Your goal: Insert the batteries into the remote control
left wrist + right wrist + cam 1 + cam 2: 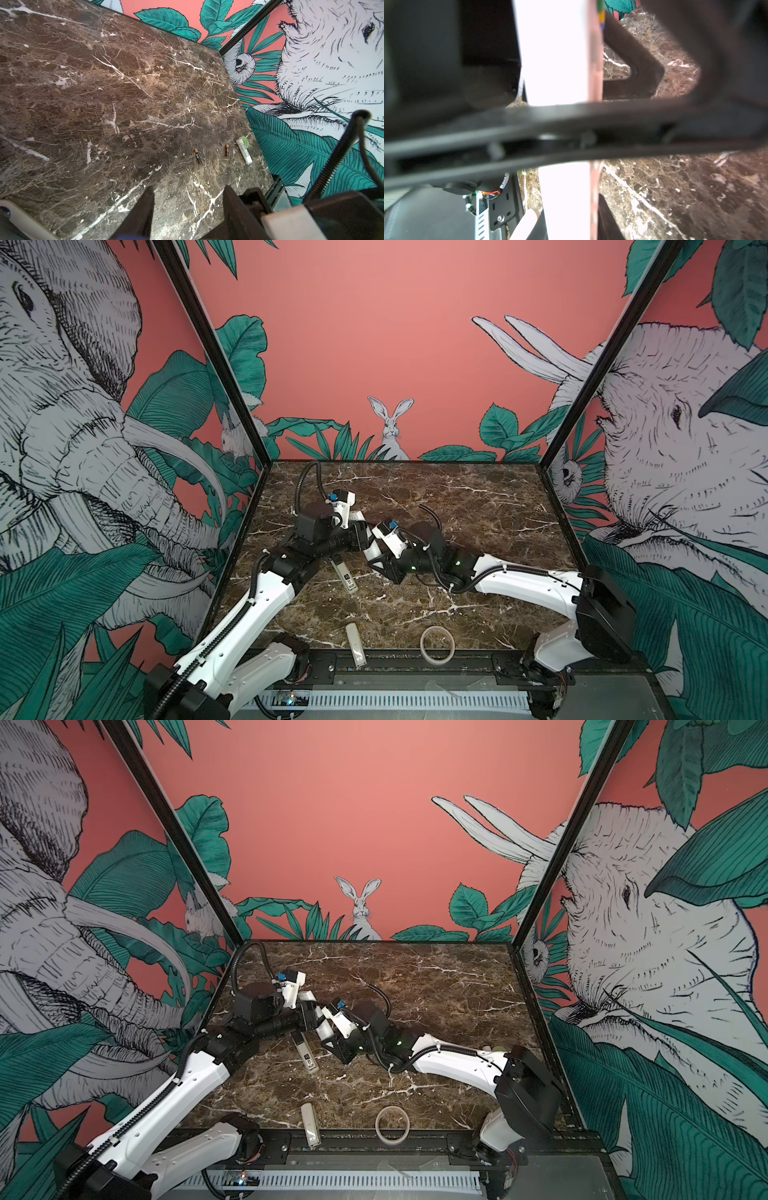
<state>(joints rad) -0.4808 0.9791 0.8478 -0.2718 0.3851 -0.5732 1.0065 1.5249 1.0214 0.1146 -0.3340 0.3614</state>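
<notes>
A dark brown marble-look counter (478, 506), veined in white, is sitting inside walls printed with coral-pink jungle art. At its centre the left hand (189, 188) is gripping the remote control (554, 62) deep between its black fingers. It is holding the slim white slab on edge above the counter, probably so the back can be reached. The right hand (376, 558) is flanking the same remote, but whether its jaws are pressing on it is impossible to tell. Just beside them a grey-white labelled stick (345, 576) is lying flat. Well apart, near the right wall, a first battery (197, 155) and a second battery (227, 150), small copper-and-black cylinders, are lying beside a white tube (244, 152). A plain cream remote (356, 645) and a tape ring (437, 644) are resting at the front edge.
</notes>
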